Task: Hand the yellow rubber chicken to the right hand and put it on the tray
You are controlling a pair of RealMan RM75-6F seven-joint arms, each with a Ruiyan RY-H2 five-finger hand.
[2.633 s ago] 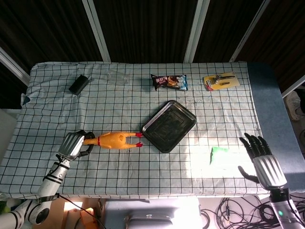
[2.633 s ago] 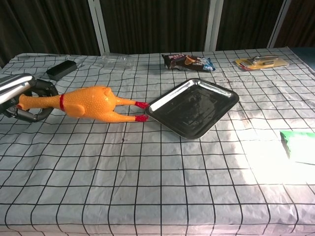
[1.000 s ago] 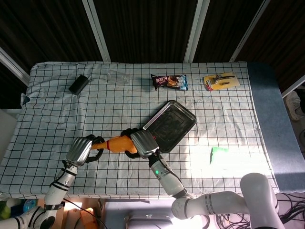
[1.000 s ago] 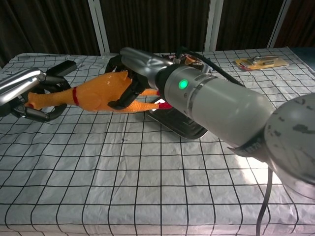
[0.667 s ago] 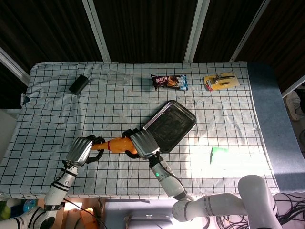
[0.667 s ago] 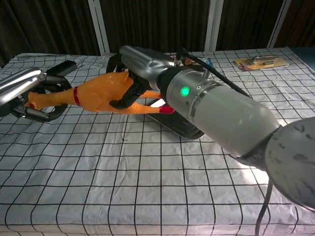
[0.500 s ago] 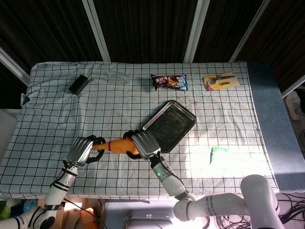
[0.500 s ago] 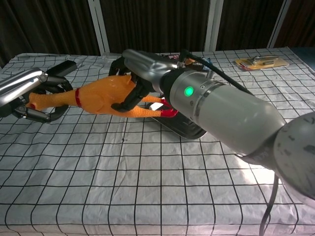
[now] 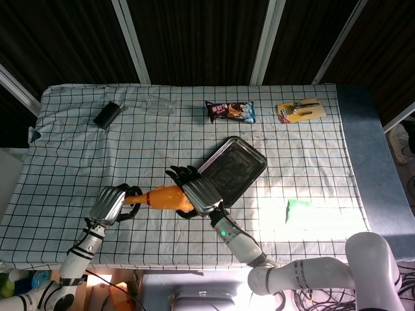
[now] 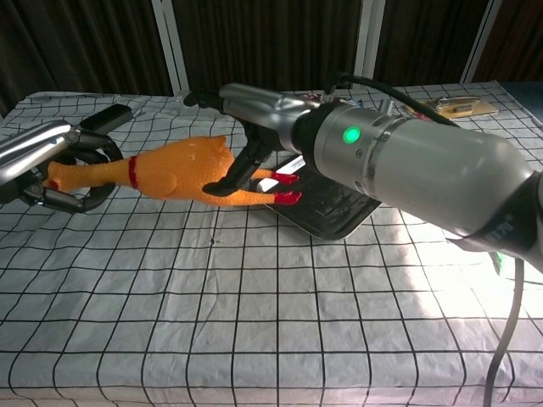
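The yellow rubber chicken hangs level above the checked cloth, its red feet pointing at the steel tray. My left hand grips its neck at the head end. At the tail end my right hand reaches around the body. Its fingers are spread out above and past the chicken, apart from it. The thumb curves down the near side and touches the body by the legs. The tray lies just right of the feet with nothing in it.
Along the far edge lie a black box, a clear plastic piece, a snack packet and a yellow card with a tool. A green item sits in the sunlit patch at the right.
My right hand came in from the right and wrapped the chicken's body, then spread its fingers off it in the last half second. The chicken rose a little higher above the cloth and shifted slightly right.
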